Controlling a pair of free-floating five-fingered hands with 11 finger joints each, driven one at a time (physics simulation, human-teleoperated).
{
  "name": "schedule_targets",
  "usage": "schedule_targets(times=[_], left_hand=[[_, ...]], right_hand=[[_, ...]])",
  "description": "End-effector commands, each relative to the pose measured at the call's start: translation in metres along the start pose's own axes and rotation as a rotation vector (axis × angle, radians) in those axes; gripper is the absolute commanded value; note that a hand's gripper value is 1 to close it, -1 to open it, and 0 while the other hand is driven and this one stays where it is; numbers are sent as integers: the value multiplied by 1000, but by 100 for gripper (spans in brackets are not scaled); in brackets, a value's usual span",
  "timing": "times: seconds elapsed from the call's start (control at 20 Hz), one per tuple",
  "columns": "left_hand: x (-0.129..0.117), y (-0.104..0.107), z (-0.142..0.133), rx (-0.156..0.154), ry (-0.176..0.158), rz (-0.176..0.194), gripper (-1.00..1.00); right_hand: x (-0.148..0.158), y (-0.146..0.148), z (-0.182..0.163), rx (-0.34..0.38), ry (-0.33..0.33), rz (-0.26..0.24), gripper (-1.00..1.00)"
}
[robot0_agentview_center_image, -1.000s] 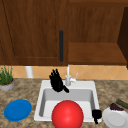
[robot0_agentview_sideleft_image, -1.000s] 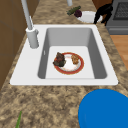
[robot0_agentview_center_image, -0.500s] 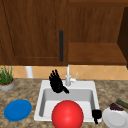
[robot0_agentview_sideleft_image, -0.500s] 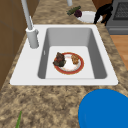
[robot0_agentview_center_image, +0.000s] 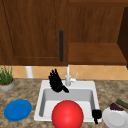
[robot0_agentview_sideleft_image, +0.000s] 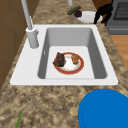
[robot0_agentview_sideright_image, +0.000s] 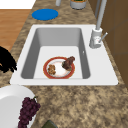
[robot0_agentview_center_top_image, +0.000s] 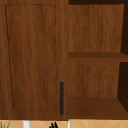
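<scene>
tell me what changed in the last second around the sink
Nothing visibly changed. The left hand hangs open above the sink beside the faucet; the right hand sits by the white plate; the red-rimmed plate lies in the basin.

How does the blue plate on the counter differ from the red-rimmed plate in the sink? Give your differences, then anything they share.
The blue plate is one solid colour; the red-rimmed plate has a white centre. The blue plate lies bare on the counter left of the sink; the red-rimmed plate sits in the basin carrying pieces of food. Both are round and lie flat.
</scene>
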Motion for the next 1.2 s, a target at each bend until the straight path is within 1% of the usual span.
schedule_targets(times=[0.0, 0.1, 0.15, 0.3, 0.5, 0.65, 0.7, 0.75, 0.85, 0.9, 0.95, 1.0, 1.05, 1.1, 1.15], left_hand=[[1, 3, -9, 121, 39, 6, -100], [0, 5, -12, 124, 43, 7, -100], [1, 7, -14, 122, 52, 6, -100], [4, 10, -19, 126, 62, 1, -100], [6, 14, -27, 134, 65, -1, -100], [10, 19, -32, 138, 76, -8, -100], [7, 18, -32, 143, 68, -2, -100], [9, 20, -34, 142, 75, -3, -100], [7, 22, -35, 149, 69, -3, -100], [10, 21, -33, 144, 93, -19, -100], [10, 21, -33, 144, 98, -21, -100], [8, 20, -34, 148, 93, -24, -100], [9, 21, -34, 149, 97, -29, -100], [9, 21, -34, 156, 92, -40, -100], [8, 23, -32, 172, 65, -50, -100]], right_hand=[[0, 0, 0, 0, 0, 0, 0], [0, 0, 0, 0, 0, 0, 0], [0, 0, 0, 0, 0, 0, 0], [0, 0, 0, 0, 0, 0, 0], [0, 0, 0, 0, 0, 0, 0], [0, 0, 0, 0, 0, 0, 0], [0, 0, 0, 0, 0, 0, 0], [0, 0, 0, 0, 0, 0, 0], [0, 0, 0, 0, 0, 0, 0], [0, 0, 0, 0, 0, 0, 0], [0, 0, 0, 0, 0, 0, 0], [0, 0, 0, 0, 0, 0, 0], [0, 0, 0, 0, 0, 0, 0], [0, 0, 0, 0, 0, 0, 0], [0, 0, 0, 0, 0, 0, 0]])
